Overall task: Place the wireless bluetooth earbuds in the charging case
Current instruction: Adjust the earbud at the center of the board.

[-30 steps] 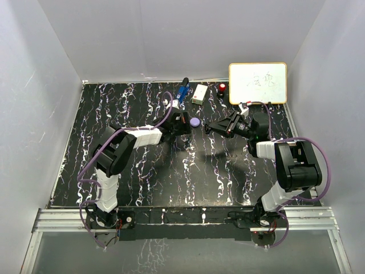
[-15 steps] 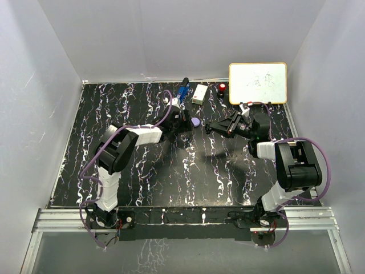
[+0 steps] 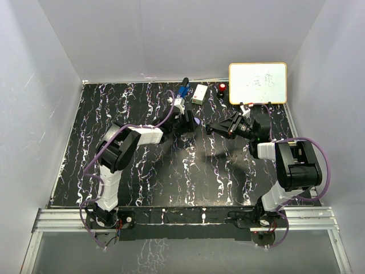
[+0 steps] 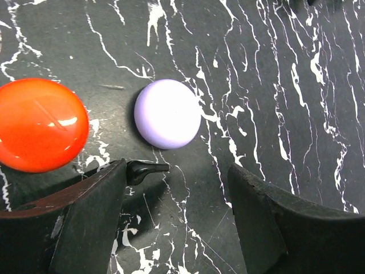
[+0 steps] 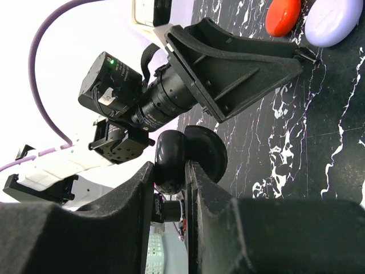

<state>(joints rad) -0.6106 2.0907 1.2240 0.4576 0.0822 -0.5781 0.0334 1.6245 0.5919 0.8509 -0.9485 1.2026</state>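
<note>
Black case point(image 5: 171, 162) sits clamped in right jaws; left jaws gape empty near lavender case point(image 4: 167, 113)

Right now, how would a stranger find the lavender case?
On the black marbled table, look just ahead of the open left gripper. Two round cases lie there, apart: the lavender case is pale and matte, the red case beside it glossy.
</note>
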